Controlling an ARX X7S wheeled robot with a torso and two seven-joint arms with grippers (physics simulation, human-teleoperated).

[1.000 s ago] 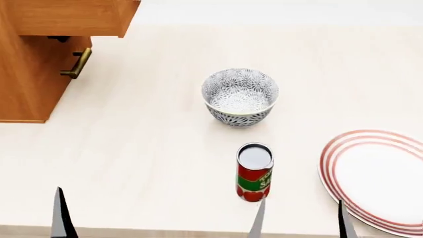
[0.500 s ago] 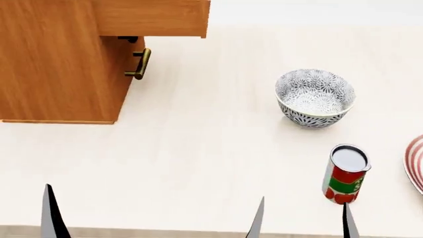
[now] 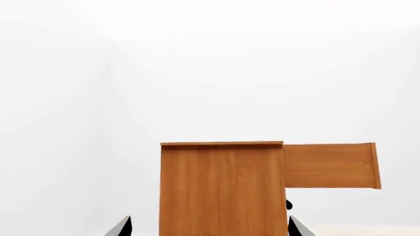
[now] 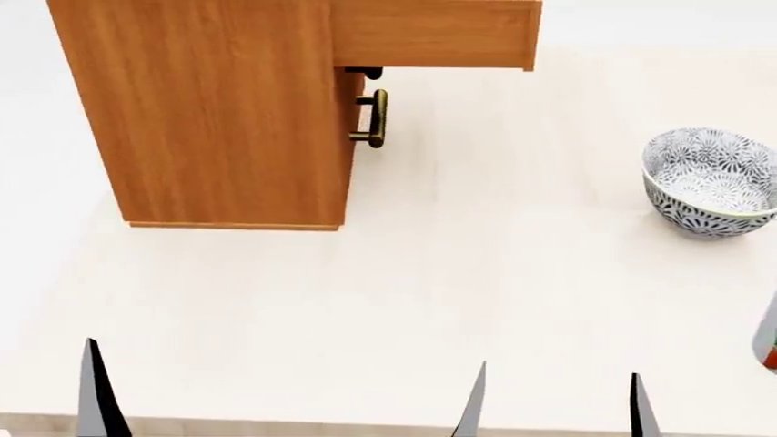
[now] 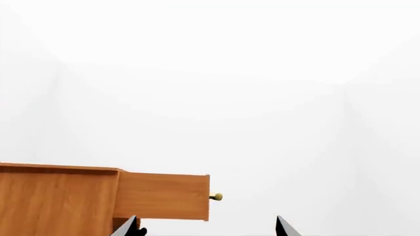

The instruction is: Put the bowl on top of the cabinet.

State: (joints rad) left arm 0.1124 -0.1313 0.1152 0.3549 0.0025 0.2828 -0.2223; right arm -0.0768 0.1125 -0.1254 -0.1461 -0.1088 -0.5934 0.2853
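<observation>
Reaching for the bowl (image 4: 712, 182) is the step in hand, and neither arm has begun it. The bowl stands upright on the worktop (image 4: 401, 309) at the right side of the head view, well apart from the cabinet (image 4: 218, 109) and empty as far as can be seen. The cabinet stands at the far left with its upper drawer (image 4: 435, 33) pulled out toward the bowl's side; a brass handle (image 4: 375, 118) shows on the front below the drawer.

Left end effector (image 4: 282, 401): fingers spread wide, holding nothing, low at the near edge. Right end effector: both fingertips show in the head view; the right wrist view shows two tips apart with nothing between them.

Recommended procedure, as a judgement:
- Use the right arm, which is nearer the bowl.
- Close one finger inside the rim and one outside, on the near wall.
- Lift high enough to clear the drawer before moving across.
- Set the bowl on the flat cabinet top (image 3: 222, 143), not on the open drawer.

A red object (image 4: 769, 341) at the right edge stands near the approach path; avoid it.
</observation>
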